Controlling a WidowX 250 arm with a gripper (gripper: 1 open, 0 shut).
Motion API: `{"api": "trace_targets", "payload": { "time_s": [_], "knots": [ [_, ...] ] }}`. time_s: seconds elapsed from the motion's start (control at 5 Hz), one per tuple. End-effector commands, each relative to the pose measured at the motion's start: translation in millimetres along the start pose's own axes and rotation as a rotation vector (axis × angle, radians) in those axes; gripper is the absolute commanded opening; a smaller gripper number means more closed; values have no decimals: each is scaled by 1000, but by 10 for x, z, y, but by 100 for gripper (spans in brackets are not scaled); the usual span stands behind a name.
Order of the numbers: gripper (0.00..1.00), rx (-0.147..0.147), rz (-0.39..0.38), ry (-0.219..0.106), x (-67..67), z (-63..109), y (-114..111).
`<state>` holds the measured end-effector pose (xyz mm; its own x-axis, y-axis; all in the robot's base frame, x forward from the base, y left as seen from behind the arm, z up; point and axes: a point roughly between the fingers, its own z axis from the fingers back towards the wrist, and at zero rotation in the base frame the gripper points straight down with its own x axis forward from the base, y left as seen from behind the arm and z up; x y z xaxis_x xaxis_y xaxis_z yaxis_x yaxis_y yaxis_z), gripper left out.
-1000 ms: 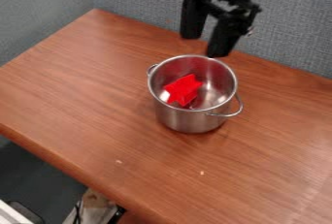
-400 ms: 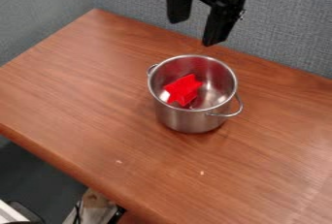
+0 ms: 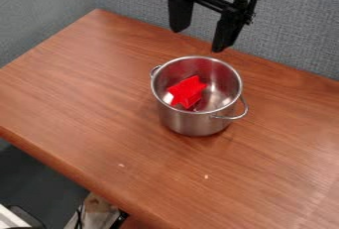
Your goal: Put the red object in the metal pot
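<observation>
- My wooden surface (image 3: 79, 84) carries everything.
- The metal pot (image 3: 199, 98) stands upright mid-surface, mouth open.
- My gripper (image 3: 200, 33) hangs above it, fingers spread and empty.
- The red object (image 3: 187, 92) leans inside the pot, so delivery looks done.

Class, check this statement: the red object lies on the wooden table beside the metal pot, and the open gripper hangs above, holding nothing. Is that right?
Not quite. In the camera view the red object lies inside the metal pot, not beside it on the wooden table. The rest holds: the gripper hangs open above, holding nothing.
</observation>
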<state>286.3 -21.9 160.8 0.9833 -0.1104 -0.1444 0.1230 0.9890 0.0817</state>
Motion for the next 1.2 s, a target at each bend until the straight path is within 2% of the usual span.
{"api": "trace_targets", "payload": {
  "time_s": [0.0, 0.2, 0.6, 0.8, 1.0],
  "knots": [
    [100, 25, 11, -15, -106, 200, -1],
    [100, 44, 31, 10, -158, 220, 8],
    [100, 33, -55, 19, -251, 230, 40],
    [100, 23, -8, 12, -263, 175, -23],
    [100, 11, 58, -13, -256, 203, -31]
  ]
}}
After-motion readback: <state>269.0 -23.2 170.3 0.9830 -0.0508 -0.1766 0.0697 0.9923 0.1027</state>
